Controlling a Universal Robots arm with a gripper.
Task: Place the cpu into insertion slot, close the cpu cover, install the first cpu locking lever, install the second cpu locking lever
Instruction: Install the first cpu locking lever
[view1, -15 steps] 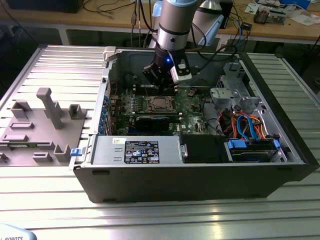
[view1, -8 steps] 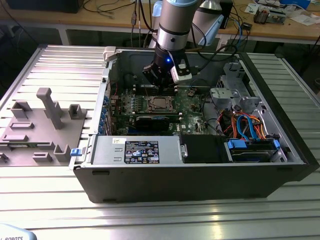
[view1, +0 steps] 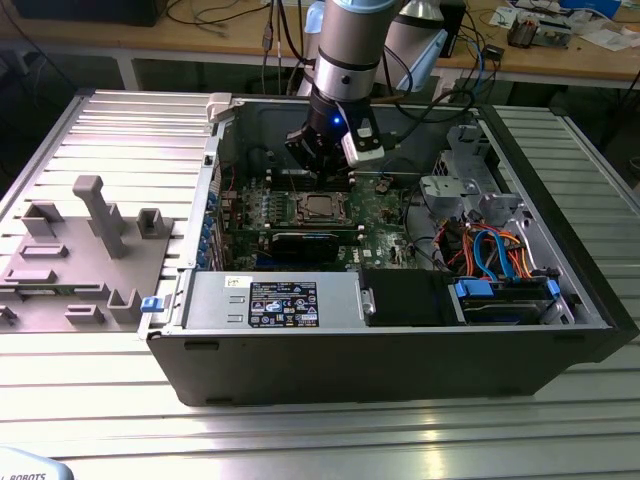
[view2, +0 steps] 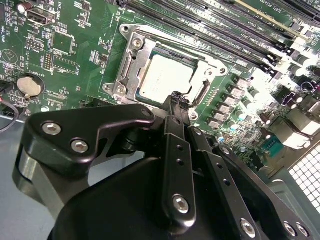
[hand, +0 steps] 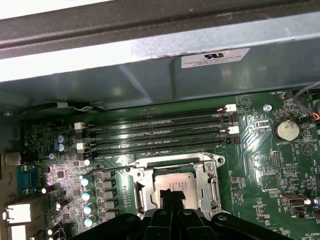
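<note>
Cpu (hand: 176, 181): near edge hidden behind gripper (hand: 172, 196) in first wrist view; one corner covered in second wrist view.
Cover (hand: 213, 182): near side under gripper; latching cannot be told.
Slot (view1: 320, 207): too small in exterior view to tell detail.
Motherboard (view2: 75, 65): cut off by edges in both wrist views.
Case (view1: 400, 340): far wall partly behind arm (view1: 350, 50) in exterior view.
Grey fixture (view1: 100, 215): cut by the exterior view's left edge.

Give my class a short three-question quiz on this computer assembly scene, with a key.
1. True or false: the cpu sits on the motherboard inside the case.
2. The gripper is nearest to: A a screwdriver, B the cpu, C a hand.
3. Fill in: in the exterior view, the grey fixture lies on the case's ____.
Key: 1 true; 2 B; 3 the exterior view's left.
</note>
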